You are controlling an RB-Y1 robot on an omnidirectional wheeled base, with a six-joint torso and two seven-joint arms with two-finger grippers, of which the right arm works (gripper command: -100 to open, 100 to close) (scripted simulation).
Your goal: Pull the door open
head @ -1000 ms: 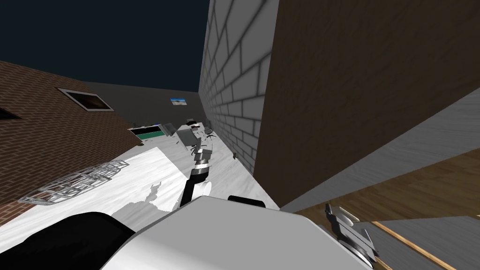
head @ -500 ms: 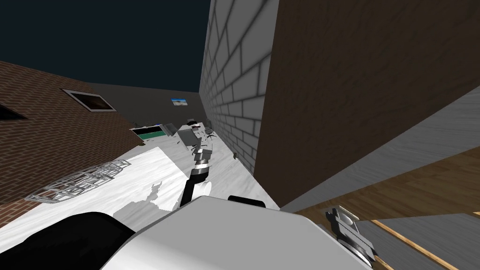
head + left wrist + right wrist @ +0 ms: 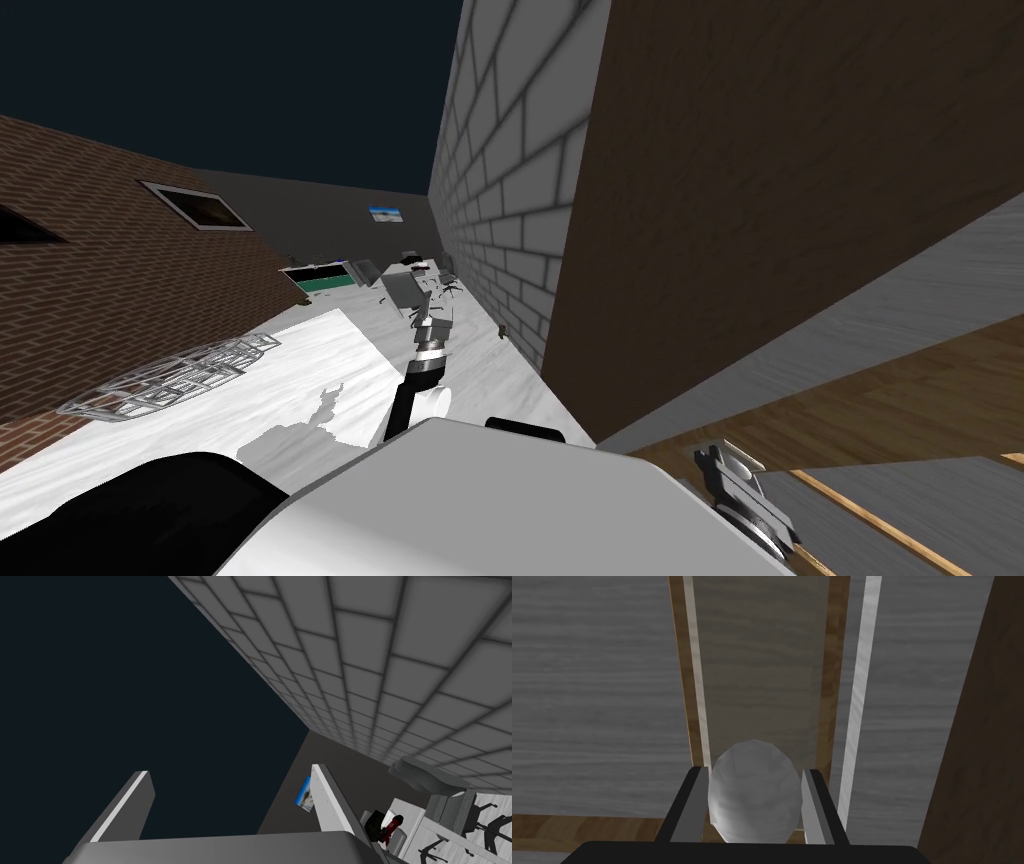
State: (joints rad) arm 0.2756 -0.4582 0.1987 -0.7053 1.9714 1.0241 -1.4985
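Observation:
The door has grey panels set in light brown rails and fills the right wrist view; in the head view it slants across the lower right. A round pale grey knob sits between my right gripper's two fingers, which press its sides. From the head, that gripper is low at the right, against the door, with the knob at its tip. My left arm reaches forward over the white floor, its gripper open and holding nothing.
A dark brown wooden surface rises beside the door, next to a grey block wall. A red-brown brick wall is on the left with a wire-frame object at its foot. Desks and chairs stand far ahead.
My right gripper's fingers have closed in onto the knob. The whole head picture has shifted slightly, so my head has moved. The left arm stays as it was.

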